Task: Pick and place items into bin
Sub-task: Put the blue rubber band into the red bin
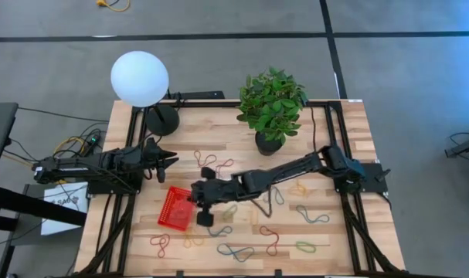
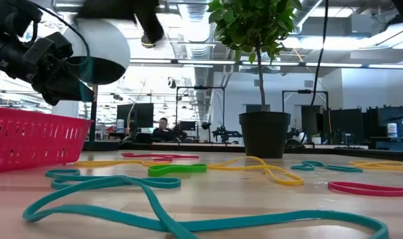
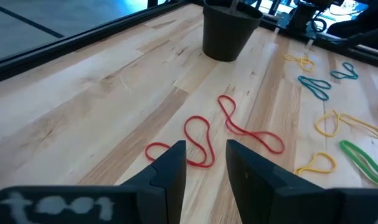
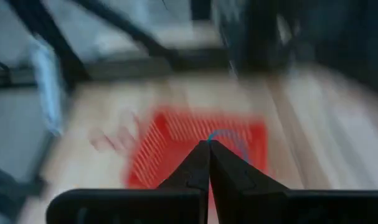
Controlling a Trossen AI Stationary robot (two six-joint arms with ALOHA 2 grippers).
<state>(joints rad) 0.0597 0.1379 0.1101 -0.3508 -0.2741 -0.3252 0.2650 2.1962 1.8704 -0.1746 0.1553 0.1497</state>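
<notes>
The red mesh basket (image 1: 175,209) sits on the table's left half, and it fills the middle of the right wrist view (image 4: 176,143). My right gripper (image 1: 194,193) reaches across the table and hovers over the basket's far right corner, shut on a thin blue band (image 4: 229,138). Many coloured bands lie flat on the wood: red, blue, green and yellow ones (image 1: 300,188). My left gripper (image 1: 171,162) waits open at the table's left side, to the left of two red bands (image 3: 198,140). My right gripper (image 4: 208,143) pinches the blue band between its two shut fingers, at their free ends. A short arc of the band (image 4: 226,135) shows just past the tips, above the inside of the basket. The picture is blurred and shows nothing more of the hold.
A black plant pot (image 1: 269,141) with a leafy plant stands at the far middle. A white globe lamp (image 1: 140,77) on a black base stands at the far left corner. Black frame rails run along the left and right table edges. In the low view, bands lie spread over the near boards (image 2: 181,169).
</notes>
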